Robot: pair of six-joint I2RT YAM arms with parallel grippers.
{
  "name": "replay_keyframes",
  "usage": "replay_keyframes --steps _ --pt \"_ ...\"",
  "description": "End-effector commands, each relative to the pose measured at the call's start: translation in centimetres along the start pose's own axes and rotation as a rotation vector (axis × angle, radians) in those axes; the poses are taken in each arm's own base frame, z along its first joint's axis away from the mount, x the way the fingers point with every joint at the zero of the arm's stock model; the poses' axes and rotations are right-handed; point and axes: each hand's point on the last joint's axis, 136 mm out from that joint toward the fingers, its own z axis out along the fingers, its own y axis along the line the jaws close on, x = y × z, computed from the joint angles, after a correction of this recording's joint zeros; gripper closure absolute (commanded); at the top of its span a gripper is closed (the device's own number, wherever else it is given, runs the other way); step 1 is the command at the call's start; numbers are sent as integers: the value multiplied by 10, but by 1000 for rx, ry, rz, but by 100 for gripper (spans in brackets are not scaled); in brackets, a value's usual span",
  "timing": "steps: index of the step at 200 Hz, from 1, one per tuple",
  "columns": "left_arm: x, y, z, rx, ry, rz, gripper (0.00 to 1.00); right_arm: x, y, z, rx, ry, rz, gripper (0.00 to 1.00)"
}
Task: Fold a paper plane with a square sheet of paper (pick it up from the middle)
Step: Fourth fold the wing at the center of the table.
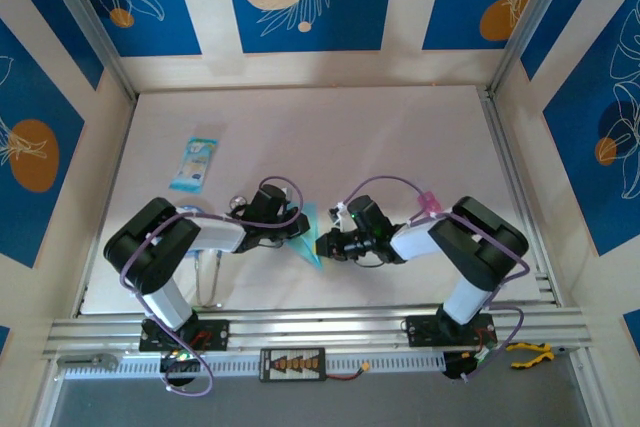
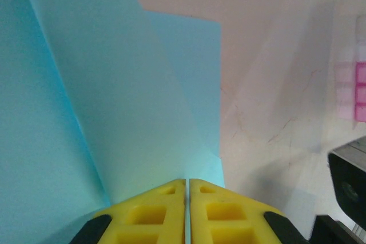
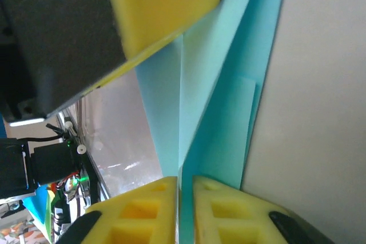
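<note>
Paper plane (image 1: 309, 239), part folded, light blue with long creases showing, sits just in from the middle of the table's (image 1: 400, 137) near edge, between the two claws and seemingly lifted off the surface. Left gripper (image 2: 187, 190) is clamped on it, yellow fingers together with the sheet pinched in the seam; likely the anchor so the fold keeps its line. Right gripper (image 3: 184, 186) faces it from the other side with the paper edge in a slightly wider slit between its fingers; gripping or loose, cannot tell. Probably there to press a crease. Both arms are bent, elbows out toward the side edges, forearms low and turned inward, wrists nose to nose. Printed packet (image 1: 194, 164) lies toward the far left corner, well apart.
</note>
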Motion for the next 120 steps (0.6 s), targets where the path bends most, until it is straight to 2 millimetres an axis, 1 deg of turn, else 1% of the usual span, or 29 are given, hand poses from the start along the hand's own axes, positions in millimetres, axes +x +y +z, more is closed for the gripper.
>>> replay_keyframes --steps 1,33,59,92,120 --pt "12 20 5 -71 53 -12 90 16 -11 -4 79 42 -12 80" --pt "12 18 8 -63 64 -13 90 22 -12 -3 125 50 -36 76" --pt "12 16 9 -53 67 -16 90 27 -23 -2 207 61 -34 75" --pt "13 17 8 -59 65 -14 90 33 -32 -4 234 63 -11 79" --pt "13 18 9 -60 68 -15 90 36 -34 -6 235 63 0 86"
